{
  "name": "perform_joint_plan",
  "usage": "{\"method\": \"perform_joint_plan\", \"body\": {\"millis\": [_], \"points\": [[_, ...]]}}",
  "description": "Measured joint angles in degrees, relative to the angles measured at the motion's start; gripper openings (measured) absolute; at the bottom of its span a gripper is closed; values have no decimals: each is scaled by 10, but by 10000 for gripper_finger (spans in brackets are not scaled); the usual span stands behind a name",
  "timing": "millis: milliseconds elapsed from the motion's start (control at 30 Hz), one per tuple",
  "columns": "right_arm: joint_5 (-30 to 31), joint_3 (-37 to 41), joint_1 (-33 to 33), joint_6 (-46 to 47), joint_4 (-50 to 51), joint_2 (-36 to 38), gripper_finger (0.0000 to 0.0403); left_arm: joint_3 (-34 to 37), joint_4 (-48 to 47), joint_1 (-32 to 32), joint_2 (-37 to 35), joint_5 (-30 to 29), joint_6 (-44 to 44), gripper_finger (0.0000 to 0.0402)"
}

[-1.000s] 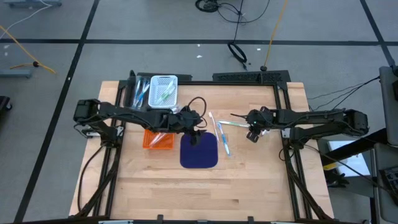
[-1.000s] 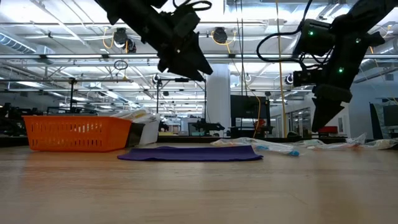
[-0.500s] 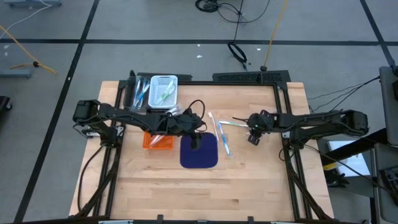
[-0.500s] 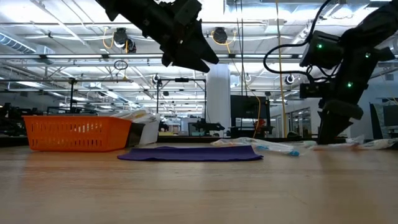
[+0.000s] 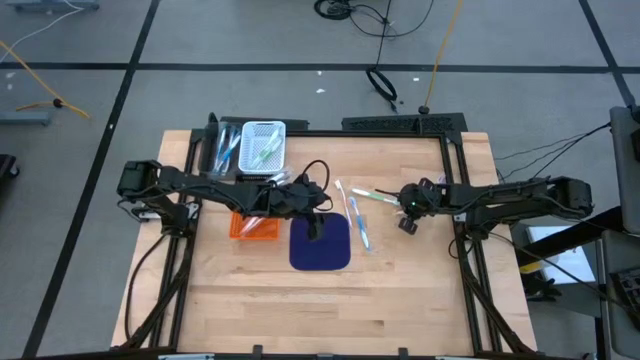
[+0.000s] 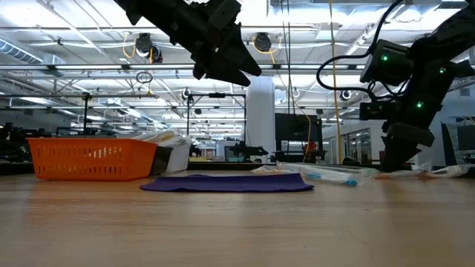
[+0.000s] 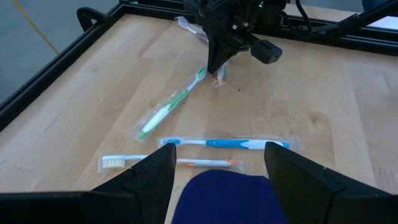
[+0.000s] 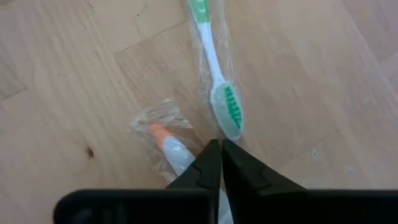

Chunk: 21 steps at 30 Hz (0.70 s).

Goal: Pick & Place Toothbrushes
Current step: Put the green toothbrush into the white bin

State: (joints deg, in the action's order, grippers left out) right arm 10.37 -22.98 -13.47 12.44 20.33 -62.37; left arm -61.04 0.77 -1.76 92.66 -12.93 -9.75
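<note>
Several wrapped toothbrushes lie flat on the wooden table right of the dark blue mat (image 5: 320, 245): a green one (image 8: 214, 81), a blue one (image 7: 227, 143) and a white one with an orange end (image 7: 168, 163). My right gripper (image 8: 219, 148) stands fingers-down on the table by the green brush's head, shut empty over another wrapped, orange-tipped toothbrush (image 8: 165, 142). My left gripper (image 7: 217, 155) hangs open above the mat's far edge, empty. My right gripper comes from above, fingers pointing down at the table. It is over the orange-tipped toothbrush at its white handle (image 8: 181, 160), a little back from the orange tip. The handle runs in behind one finger (image 8: 202, 168), which hides the rest. The brush lies on the table.
An orange basket (image 5: 255, 225) stands left of the mat, and a white basket (image 5: 263, 145) holding toothbrushes sits at the far edge. A black frame (image 5: 400, 125) borders the table top. Bare wood lies toward the near edge.
My right gripper has come down from above the table until its fingertips rest on the table top beside the green toothbrush. My left gripper has risen slightly.
</note>
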Motion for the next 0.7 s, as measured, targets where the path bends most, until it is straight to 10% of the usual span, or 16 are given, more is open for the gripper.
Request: {"method": "perform_joint_plan", "body": {"millis": [700], "points": [[4,-82,40,1,-3,58,0,0,-1,0,0,0,-8,244]]}}
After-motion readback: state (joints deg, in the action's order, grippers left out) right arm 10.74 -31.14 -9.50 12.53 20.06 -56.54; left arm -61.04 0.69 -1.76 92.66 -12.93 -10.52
